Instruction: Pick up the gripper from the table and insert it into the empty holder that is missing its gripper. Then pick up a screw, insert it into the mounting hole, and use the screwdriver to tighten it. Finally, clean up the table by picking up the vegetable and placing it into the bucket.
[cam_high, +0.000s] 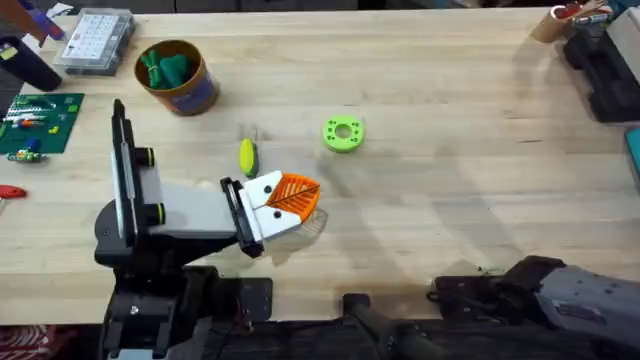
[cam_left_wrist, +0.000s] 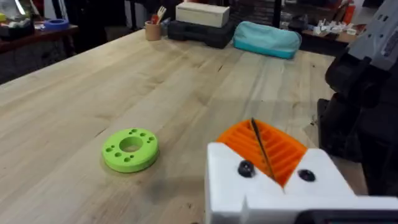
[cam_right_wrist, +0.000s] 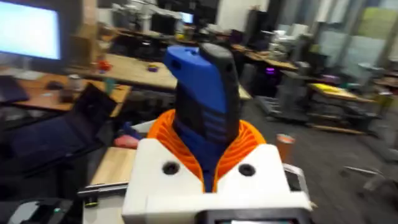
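right tool (cam_right_wrist: 208, 165) clamped on screwdriver (cam_right_wrist: 205, 99) — left tool (cam_left_wrist: 273, 165) fingers together; lime ring (cam_high: 343, 133) near vegetable (cam_high: 246, 157).

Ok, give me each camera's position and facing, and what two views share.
Overhead: above the table, looking down and forward; the right arm lies at the near edge.
Left wrist: low over the table, facing across it past the green ring; the left gripper shows.
Right wrist: faces the room; the right gripper clamps the screwdriver.
Shared: overhead and left wrist both show the green ring.
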